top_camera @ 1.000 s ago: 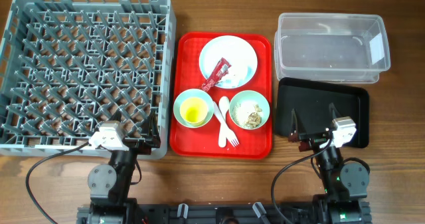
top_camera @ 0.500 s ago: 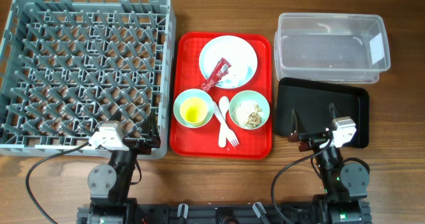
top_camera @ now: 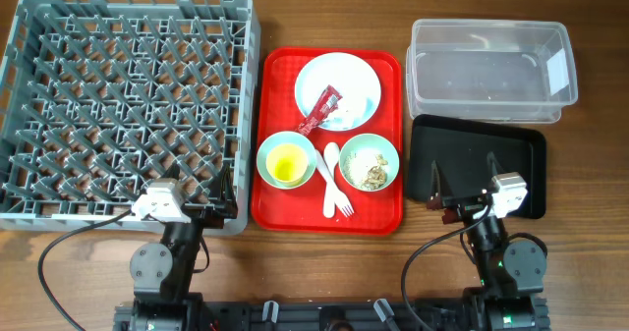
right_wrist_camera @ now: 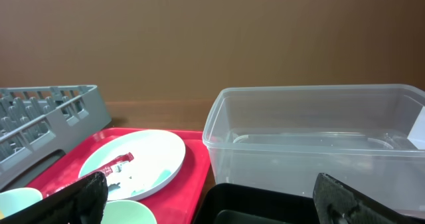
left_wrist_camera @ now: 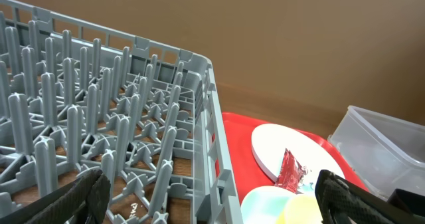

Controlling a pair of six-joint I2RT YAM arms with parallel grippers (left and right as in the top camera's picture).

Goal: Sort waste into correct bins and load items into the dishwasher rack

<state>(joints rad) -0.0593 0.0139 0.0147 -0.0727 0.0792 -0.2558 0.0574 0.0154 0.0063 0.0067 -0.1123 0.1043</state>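
The grey dishwasher rack (top_camera: 248, 95) fills the left; it also shows in the left wrist view (left_wrist_camera: 99, 137). On the red serving tray (top_camera: 385, 218) lie a plate (top_camera: 354, 81) with a red wrapper (top_camera: 321, 112), a teal bowl (top_camera: 267, 154) holding a yellow cup (top_camera: 286, 162), a teal bowl (top_camera: 390, 154) with food scraps (top_camera: 370, 167), and a white spoon and fork (top_camera: 334, 186). The clear tub (top_camera: 489, 71) and black tray (top_camera: 521, 154) are at the right. My left gripper (top_camera: 211, 205) is open at the rack's front right corner. My right gripper (top_camera: 464, 182) is open over the black tray's front edge. The white scrap cannot be made out.
The left wrist view shows the rack wall, plate (left_wrist_camera: 292, 147) and wrapper (left_wrist_camera: 289, 169) between open fingers (left_wrist_camera: 212, 197). The right wrist view shows the tub (right_wrist_camera: 319, 137), black tray (right_wrist_camera: 265, 204) and plate (right_wrist_camera: 149, 157) ahead of open fingers (right_wrist_camera: 212, 197). Cables trail along the table's front edge.
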